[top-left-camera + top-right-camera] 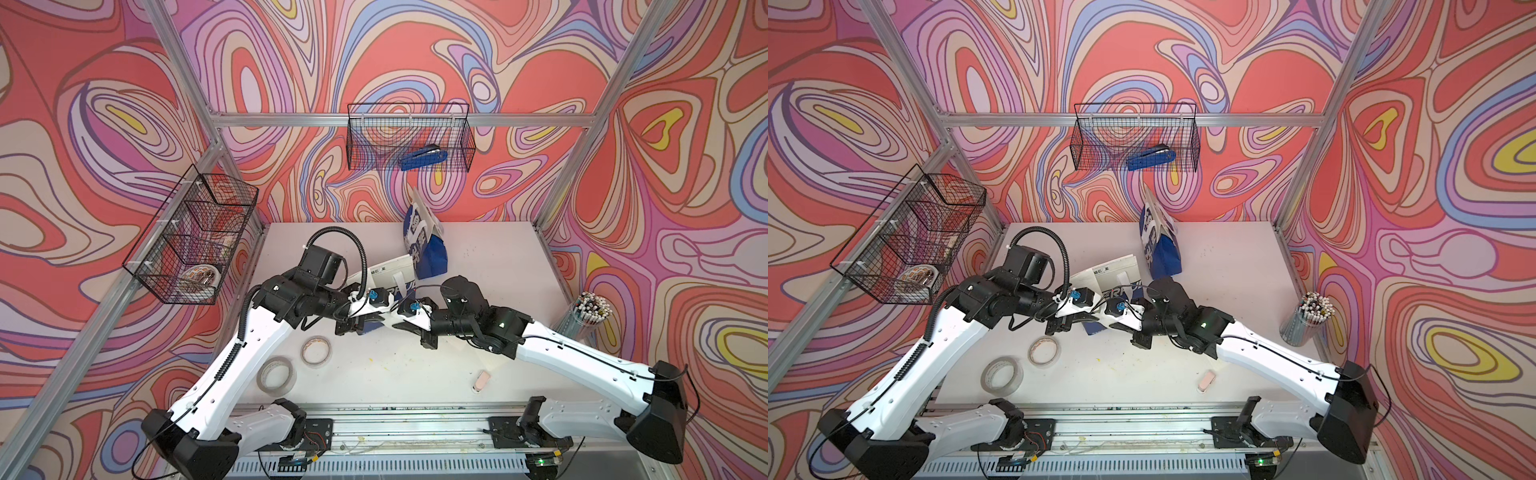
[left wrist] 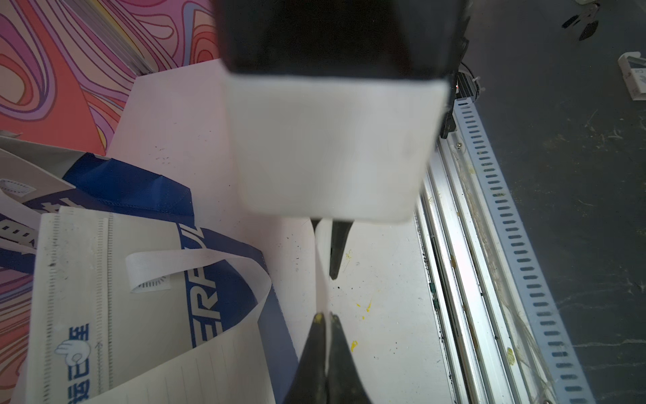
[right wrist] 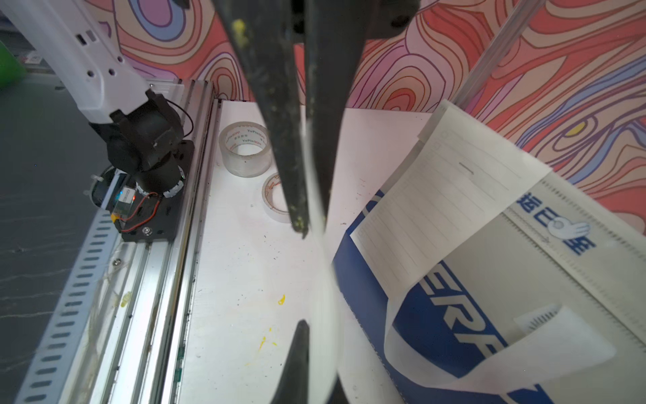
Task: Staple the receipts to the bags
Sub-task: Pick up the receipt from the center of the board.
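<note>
Top views, both alike: on the back wall, well beyond the grippers, a wire basket with a blue stapler lying inside. On the left arm's side, a second basket holding a patterned roll in the compartment nearest the arm bases. Out past the right arm, a clear cup packed with pens.

Mid-table, tips meeting: right gripper clamped tight on a receipt, seen edge-on. Left gripper at the same slip's other end, fingers a little apart around it. Pinching or merely flanking is hard to say from this angle. Just beside both, a flat bag with a second receipt lying on it, ruled lines up. Beyond the grippers and apart from them, an upright bag.

Readable: white "ERF" on the flat bag's blue band, and blue Chinese characters with a hand logo near its hem. Large white characters on the upright bag. "YuPin" on the core of a clear roll on the left arm's side of the table.
</note>
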`<state>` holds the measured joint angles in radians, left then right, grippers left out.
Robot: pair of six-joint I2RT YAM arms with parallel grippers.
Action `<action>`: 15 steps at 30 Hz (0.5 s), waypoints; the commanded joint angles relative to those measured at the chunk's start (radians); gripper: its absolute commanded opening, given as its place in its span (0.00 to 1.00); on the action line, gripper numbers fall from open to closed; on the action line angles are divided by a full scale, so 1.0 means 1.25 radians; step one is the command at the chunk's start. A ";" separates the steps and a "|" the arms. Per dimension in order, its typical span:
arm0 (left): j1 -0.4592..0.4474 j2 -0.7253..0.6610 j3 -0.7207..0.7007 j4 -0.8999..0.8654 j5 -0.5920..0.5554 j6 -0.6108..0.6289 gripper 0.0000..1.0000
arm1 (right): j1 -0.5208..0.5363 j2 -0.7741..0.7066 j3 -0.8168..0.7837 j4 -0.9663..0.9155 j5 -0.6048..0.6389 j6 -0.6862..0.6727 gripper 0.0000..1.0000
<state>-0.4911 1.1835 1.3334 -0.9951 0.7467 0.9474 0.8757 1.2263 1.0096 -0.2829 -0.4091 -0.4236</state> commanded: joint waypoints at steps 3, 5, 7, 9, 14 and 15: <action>-0.004 -0.054 -0.004 0.145 -0.034 -0.126 1.00 | -0.177 -0.099 -0.117 0.145 -0.176 0.206 0.00; -0.004 -0.074 -0.030 0.277 -0.097 -0.224 1.00 | -0.250 -0.124 -0.182 0.262 -0.258 0.306 0.00; 0.007 -0.039 0.002 0.337 -0.147 -0.299 1.00 | -0.282 -0.112 -0.219 0.370 -0.299 0.374 0.00; 0.027 0.053 0.126 0.244 -0.132 -0.328 1.00 | -0.289 -0.075 -0.245 0.476 -0.311 0.436 0.00; 0.056 0.251 0.378 0.054 -0.098 -0.413 1.00 | -0.333 0.091 -0.273 0.839 -0.392 0.691 0.00; 0.060 0.267 0.393 0.040 -0.076 -0.415 1.00 | -0.339 0.121 -0.269 0.886 -0.405 0.727 0.00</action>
<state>-0.4294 1.4551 1.7676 -0.8024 0.6193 0.5274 0.4797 1.3014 0.6785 0.4950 -0.8146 0.2440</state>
